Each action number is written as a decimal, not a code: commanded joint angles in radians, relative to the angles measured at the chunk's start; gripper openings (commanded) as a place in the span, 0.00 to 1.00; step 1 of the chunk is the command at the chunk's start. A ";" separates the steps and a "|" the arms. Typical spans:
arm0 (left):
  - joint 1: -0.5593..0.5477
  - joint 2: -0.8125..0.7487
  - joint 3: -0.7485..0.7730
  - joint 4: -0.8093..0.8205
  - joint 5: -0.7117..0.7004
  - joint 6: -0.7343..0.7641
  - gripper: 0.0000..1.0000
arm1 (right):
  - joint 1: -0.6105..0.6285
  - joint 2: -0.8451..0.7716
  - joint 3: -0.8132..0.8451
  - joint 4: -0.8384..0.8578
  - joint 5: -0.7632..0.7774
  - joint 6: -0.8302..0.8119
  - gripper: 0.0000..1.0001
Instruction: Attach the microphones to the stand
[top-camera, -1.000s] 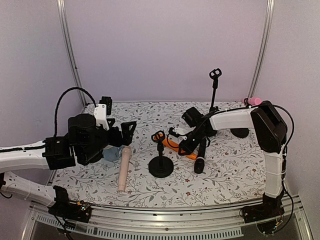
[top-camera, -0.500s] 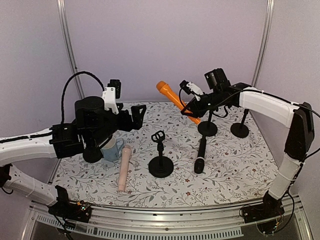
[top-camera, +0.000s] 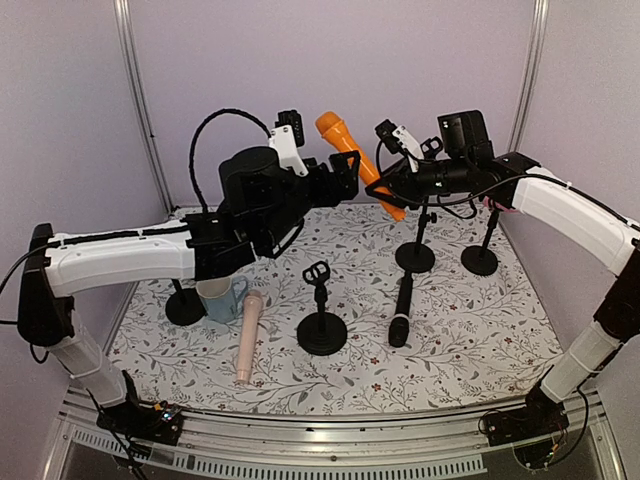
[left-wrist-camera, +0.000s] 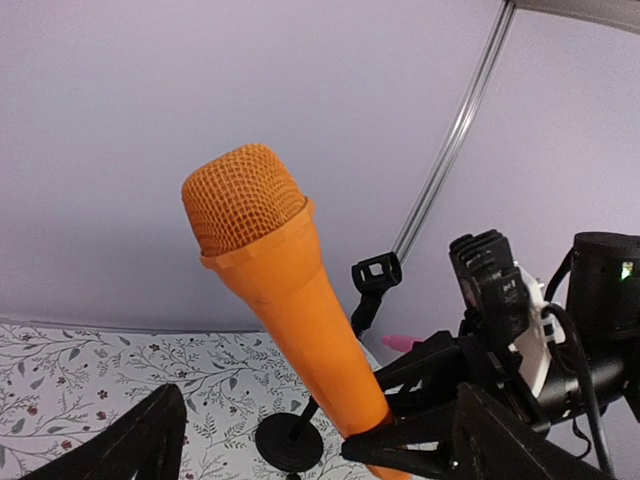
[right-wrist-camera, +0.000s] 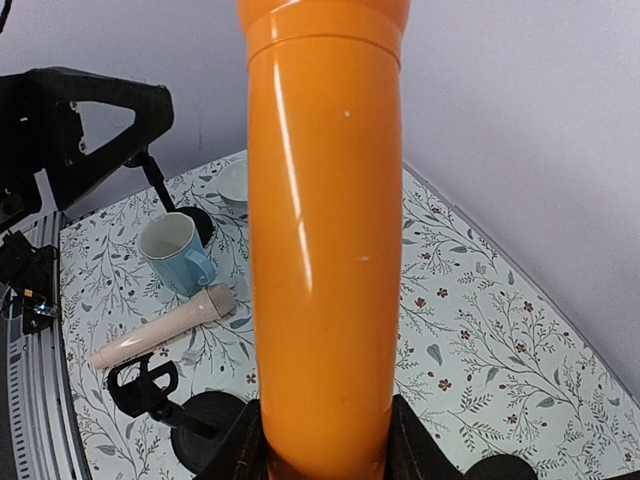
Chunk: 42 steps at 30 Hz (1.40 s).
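Observation:
My right gripper (top-camera: 386, 190) is shut on the lower body of the orange microphone (top-camera: 352, 155) and holds it high in the air, head tilted up-left. In the right wrist view its fingers (right-wrist-camera: 238, 445) clamp the orange body (right-wrist-camera: 325, 250). My left gripper (top-camera: 340, 180) is open and empty, raised just left of the orange microphone (left-wrist-camera: 290, 300). The black microphone (top-camera: 402, 310) and the beige-pink one (top-camera: 247, 335) lie on the table. The pink microphone (left-wrist-camera: 401, 342) shows behind a stand. A short stand (top-camera: 322, 330) with an empty clip stands mid-table; a tall stand (top-camera: 415, 256) stands behind it.
A blue-and-white mug (top-camera: 222, 297) stands at the left, next to another stand base (top-camera: 184, 306). A further stand base (top-camera: 480, 261) is at the right rear. The flowered cloth (top-camera: 480, 340) covers the table. Metal frame poles (top-camera: 138, 90) rise at the back corners.
My left arm has risen and swung right, up to the orange microphone. My right gripper has risen high with the microphone still in it.

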 joint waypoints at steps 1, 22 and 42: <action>0.014 0.085 0.086 0.103 0.047 -0.052 0.93 | 0.002 -0.053 -0.011 0.054 0.005 0.018 0.25; 0.080 0.301 0.204 0.298 0.136 -0.101 0.45 | 0.018 -0.080 -0.072 0.096 -0.029 0.048 0.25; 0.159 0.092 0.098 -0.005 0.770 0.398 0.20 | -0.126 -0.188 0.080 -0.224 -0.478 -0.140 0.89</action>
